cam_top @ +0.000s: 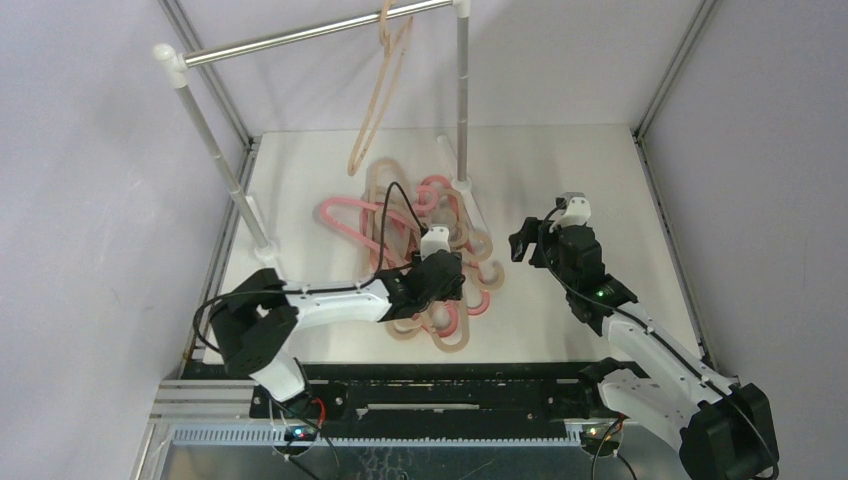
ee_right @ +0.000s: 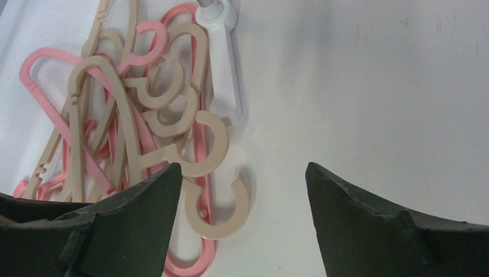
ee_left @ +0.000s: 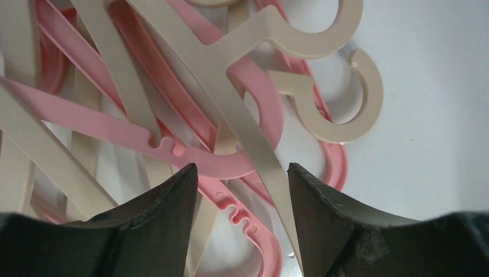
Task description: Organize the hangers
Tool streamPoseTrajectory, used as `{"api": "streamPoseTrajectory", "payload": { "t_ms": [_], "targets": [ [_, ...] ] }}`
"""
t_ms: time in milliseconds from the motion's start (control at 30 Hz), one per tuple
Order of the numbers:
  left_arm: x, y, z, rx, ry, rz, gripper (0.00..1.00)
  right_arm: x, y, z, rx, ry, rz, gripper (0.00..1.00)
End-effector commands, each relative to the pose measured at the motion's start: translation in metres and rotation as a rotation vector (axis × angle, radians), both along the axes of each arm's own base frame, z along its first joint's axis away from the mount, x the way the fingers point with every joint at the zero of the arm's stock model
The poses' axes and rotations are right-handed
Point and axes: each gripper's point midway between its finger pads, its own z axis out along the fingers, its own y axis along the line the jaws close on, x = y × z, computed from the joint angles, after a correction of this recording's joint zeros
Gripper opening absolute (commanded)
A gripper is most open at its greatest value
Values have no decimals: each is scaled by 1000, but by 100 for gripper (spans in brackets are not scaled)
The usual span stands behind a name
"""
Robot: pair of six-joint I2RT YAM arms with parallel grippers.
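Pink and beige hangers (ee_left: 86,122) heaped — hook ends rightward | left claw (ee_left: 242,171) spread astride them | right claw (ee_right: 243,170) spread

the hangers (cam_top: 400,215) lie heaped in the middle of the counter (cam_top: 580,180), overlapping one another. behind and above them a rail (cam_top: 300,35) spans two posts (the right post (cam_top: 463,100) stands at the heap's far right side), with one hanger (cam_top: 375,110) hooked on it. the left pincer (cam_top: 452,282) sits over the heap's near edge; the right pincer (cam_top: 522,245) is beside the heap, to its right, above bare counter.
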Motion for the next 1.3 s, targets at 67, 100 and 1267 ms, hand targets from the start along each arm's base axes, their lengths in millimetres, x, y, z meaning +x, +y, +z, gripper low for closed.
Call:
{"api": "streamPoseTrajectory", "payload": {
  "t_ms": [67,100,1267],
  "targets": [
    [5,-17,2,-24,13,16,63,0,-5,15,55,-40,-32,87],
    [5,-18,1,-21,16,14,63,-1,-6,14,60,-40,-33,87],
    [-23,4,-7,52,67,-5,10,-5,-9,21,97,-63,-26,87]
  ]
}}
